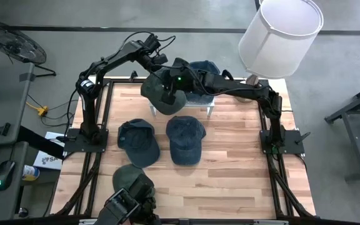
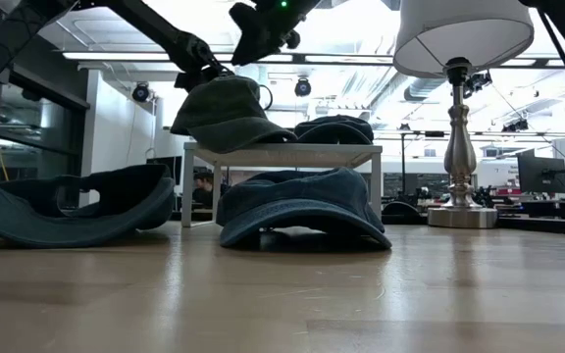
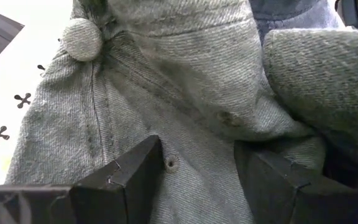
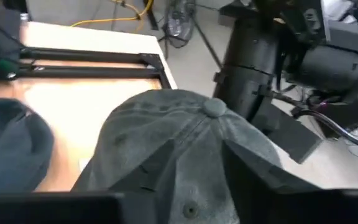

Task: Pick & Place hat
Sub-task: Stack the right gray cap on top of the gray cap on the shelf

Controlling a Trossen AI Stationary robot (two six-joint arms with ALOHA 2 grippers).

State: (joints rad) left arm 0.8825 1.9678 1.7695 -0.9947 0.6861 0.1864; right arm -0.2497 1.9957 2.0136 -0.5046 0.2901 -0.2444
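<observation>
Looking down from the high view, I see both arms reaching to the far middle of the table, meeting over a small white stand (image 2: 281, 154). An olive-green cap (image 1: 158, 90) sits on the near-left part of that stand, tilted, with its brim pointing toward the camera and to the right in the low view. A dark blue cap (image 2: 333, 128) lies to the right of it on the same stand.

My left gripper (image 3: 194, 168) is at the olive cap: in its wrist view the two dark fingers (image 3: 126, 177) stand apart with the cap's cloth bunched between them, pressed against the crown near an eyelet. I would call that a grasp on the cap, though not a tightly pinched one. The cap's top button (image 3: 81, 39) shows just beyond.

My right gripper (image 1: 179, 81) hovers right above the same cap. Its wrist view looks down on the crown and button (image 4: 214, 108), with its fingers (image 4: 160, 168) spread to either side of the crown. I cannot tell whether they press on the cloth or stand clear.

Two more blue caps (image 1: 137, 141) (image 1: 185, 138) lie side by side on the wooden table (image 1: 230, 162), nearer than the stand. Another olive cap (image 1: 132, 179) rests at the near edge. A lamp (image 1: 280, 31) with a white shade stands at the far right corner.
</observation>
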